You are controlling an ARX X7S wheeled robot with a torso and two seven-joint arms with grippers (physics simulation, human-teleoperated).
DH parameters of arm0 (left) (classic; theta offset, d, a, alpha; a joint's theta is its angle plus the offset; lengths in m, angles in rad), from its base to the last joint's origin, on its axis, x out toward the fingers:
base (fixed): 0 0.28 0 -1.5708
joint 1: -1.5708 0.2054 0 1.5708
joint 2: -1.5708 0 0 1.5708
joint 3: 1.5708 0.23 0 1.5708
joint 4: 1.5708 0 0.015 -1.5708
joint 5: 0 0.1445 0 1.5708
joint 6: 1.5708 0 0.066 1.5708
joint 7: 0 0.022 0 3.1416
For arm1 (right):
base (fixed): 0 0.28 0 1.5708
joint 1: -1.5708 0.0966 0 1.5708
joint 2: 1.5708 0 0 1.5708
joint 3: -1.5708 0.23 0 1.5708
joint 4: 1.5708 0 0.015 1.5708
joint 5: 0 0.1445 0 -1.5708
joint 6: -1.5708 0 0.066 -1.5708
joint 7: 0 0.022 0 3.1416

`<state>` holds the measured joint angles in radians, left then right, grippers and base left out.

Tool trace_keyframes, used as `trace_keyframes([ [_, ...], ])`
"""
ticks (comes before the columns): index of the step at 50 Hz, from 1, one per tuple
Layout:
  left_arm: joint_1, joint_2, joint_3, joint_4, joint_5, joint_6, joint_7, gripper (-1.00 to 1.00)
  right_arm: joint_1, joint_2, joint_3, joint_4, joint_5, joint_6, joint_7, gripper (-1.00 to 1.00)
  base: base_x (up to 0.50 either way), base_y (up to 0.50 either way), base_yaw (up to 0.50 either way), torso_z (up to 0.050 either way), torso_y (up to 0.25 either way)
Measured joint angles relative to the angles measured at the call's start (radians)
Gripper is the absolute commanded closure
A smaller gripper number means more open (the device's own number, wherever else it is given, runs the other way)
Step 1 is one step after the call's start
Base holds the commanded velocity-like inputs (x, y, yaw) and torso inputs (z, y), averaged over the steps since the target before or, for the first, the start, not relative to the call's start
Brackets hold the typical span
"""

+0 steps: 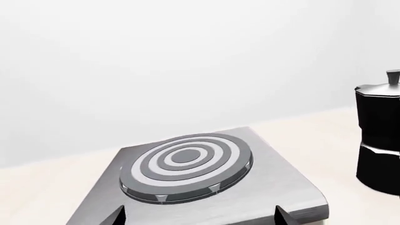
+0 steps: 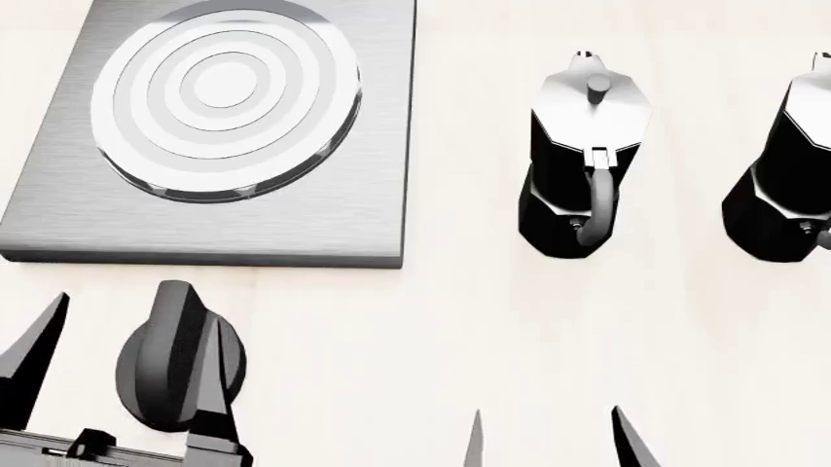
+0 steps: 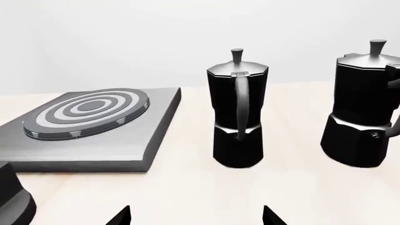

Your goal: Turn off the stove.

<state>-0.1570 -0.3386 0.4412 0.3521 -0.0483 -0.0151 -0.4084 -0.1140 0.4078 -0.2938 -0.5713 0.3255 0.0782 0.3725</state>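
Observation:
The stove (image 2: pixel 364 209) is a flat brushed grey plate at the head view's upper left, with a round ringed burner (image 2: pixel 224 95). Its black ridged knob (image 2: pixel 166 362) sits on the table in front of the plate. My left gripper (image 2: pixel 130 345) is open, one finger to the left of the knob and the other over its right side; I cannot tell if they touch. In the left wrist view that gripper (image 1: pixel 200 214) points at the stove (image 1: pixel 275 164), the knob hidden. My right gripper (image 2: pixel 548 428) is open and empty over bare table. The right wrist view shows the knob (image 3: pixel 12 199).
Two black-and-silver moka pots (image 2: pixel 585 165) (image 2: pixel 785 165) stand upright on the pale table to the right of the stove, handles toward me. They also show in the right wrist view, moka pots (image 3: pixel 237 112) (image 3: pixel 362 108). One moka pot (image 1: pixel 378 136) edges the left wrist view.

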Motion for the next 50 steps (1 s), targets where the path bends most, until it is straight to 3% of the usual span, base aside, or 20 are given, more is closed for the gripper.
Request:
trace_keyframes([
  [50, -0.015, 0.012, -0.012, -0.114, -0.027, 0.032, -0.028, -1.0, -0.001, 0.01, -0.011, 0.003, 0.003, -0.011, 0.006, -1.0, 0.0, 0.0, 0.0, 0.0, 0.0],
])
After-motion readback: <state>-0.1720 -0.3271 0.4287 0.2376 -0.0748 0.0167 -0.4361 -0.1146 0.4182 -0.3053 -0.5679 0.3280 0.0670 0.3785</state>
